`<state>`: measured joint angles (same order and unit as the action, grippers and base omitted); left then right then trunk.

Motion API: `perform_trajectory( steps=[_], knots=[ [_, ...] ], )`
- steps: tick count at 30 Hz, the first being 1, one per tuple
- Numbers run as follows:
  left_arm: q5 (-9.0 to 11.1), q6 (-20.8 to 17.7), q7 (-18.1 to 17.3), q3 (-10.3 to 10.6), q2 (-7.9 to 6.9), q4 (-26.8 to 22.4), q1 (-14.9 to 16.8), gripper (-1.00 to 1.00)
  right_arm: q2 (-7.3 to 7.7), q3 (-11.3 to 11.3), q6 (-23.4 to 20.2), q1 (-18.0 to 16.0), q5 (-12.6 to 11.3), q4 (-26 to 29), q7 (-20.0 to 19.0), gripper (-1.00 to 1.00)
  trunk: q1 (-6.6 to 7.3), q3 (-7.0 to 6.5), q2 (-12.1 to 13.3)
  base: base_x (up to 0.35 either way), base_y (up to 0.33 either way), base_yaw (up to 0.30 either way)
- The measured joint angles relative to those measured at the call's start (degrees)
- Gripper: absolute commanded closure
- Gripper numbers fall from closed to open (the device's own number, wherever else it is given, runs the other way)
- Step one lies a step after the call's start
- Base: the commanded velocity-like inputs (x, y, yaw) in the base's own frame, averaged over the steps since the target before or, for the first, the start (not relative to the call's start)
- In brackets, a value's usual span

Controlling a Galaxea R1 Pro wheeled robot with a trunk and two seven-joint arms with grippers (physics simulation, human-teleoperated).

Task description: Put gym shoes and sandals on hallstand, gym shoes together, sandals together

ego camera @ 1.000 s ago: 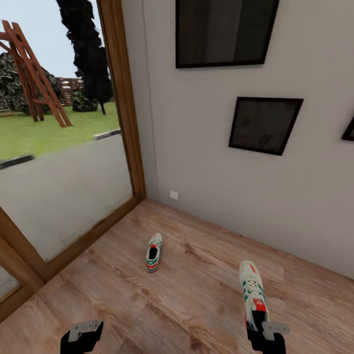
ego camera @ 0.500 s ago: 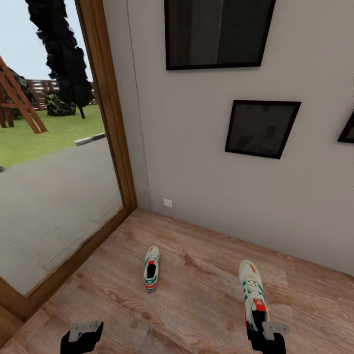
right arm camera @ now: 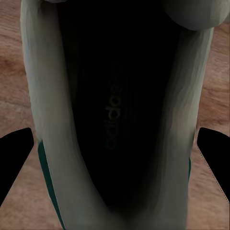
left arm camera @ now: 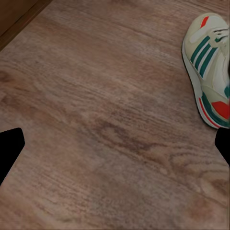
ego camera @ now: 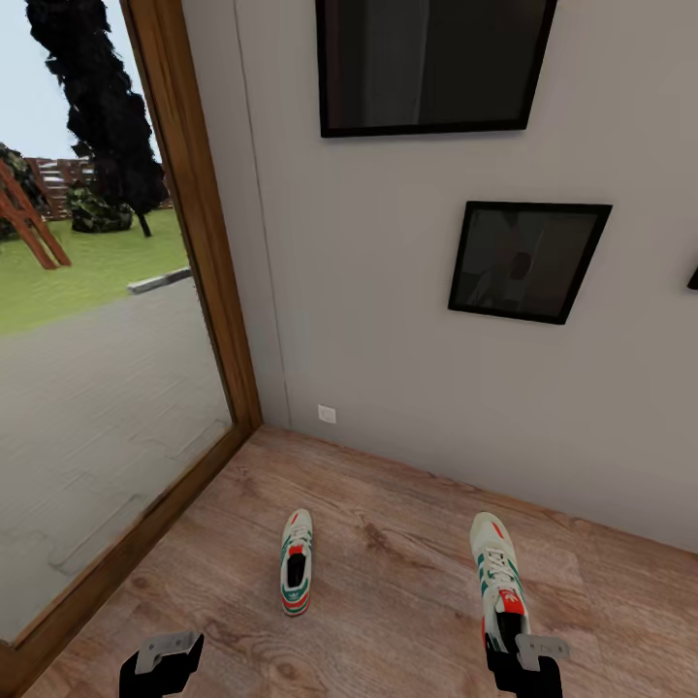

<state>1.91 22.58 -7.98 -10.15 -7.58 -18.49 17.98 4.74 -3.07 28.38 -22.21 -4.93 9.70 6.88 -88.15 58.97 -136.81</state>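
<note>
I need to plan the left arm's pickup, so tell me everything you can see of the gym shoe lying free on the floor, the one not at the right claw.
The free gym shoe is a cream-white lace-up sneaker with green side stripes, red-orange accents at tongue and heel, and a dark opening. It lies sole-down on the wood-plank floor, toe toward the wall, heel toward the robot, not far from the glass door's wooden frame. Nothing touches it but the floor. It sits ahead of the left claw, between the two arms.

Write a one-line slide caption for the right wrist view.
Close view along the right gripper into a gym shoe, its dark insole and grey-cream collar between the fingertips, wood-plank floor behind.
</note>
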Motion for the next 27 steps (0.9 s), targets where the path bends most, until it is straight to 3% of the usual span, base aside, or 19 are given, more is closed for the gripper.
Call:
perform_trajectory(
  steps=[5, 11, 15, 19, 24, 27],
  knots=[
    [0.0, 0.0, 0.2, 0.0, 0.0, 0.0, 0.0, -1.0, -0.01, 0.0, 0.0, 0.0, 0.0, 0.0, -0.1, 1.0, -0.01, 0.0, 0.0, 0.051, -0.028, -0.001],
    [-0.4, -1.2, 0.7, 0.4, 1.15, -0.3, 1.3, -1.0, 0.04, -0.1, 0.0, 0.0, 0.1, 0.2, -0.4, 1.0, -0.02, 0.0, 0.0, 0.0, 0.0, 0.0],
    [-0.5, -2.3, 0.7, 0.5, 1.78, -0.6, 5.7, -1.0, 0.1, -0.2, 0.1, 0.0, 0.1, 0.4, -3.8, 1.0, -0.02, -0.01, 0.0, 0.0, 0.0, 0.0],
    [-0.7, -6.6, 0.7, 0.5, 1.94, -0.6, 9.9, -1.0, 0.2, -0.2, 0.1, 0.0, 0.2, 1.1, -8.7, 1.0, -0.02, -0.01, 0.0, 0.0, 0.0, 0.0],
    [-0.9, -13.7, 0.6, 0.6, 2.34, -1.0, 14.4, -1.0, 0.32, -0.1, 0.0, 0.0, 0.2, 6.5, -14.2, 1.0, -0.01, -0.02, 0.0, 0.0, 0.0, 0.0],
    [-1.0, -15.4, 0.6, 0.6, 2.61, -1.0, 16.1, -1.0, 0.36, -0.1, -0.3, 0.0, 0.2, 10.0, -15.6, 1.0, -0.02, -0.01, 0.0, 0.0, 0.0, 0.0]
  ],
)
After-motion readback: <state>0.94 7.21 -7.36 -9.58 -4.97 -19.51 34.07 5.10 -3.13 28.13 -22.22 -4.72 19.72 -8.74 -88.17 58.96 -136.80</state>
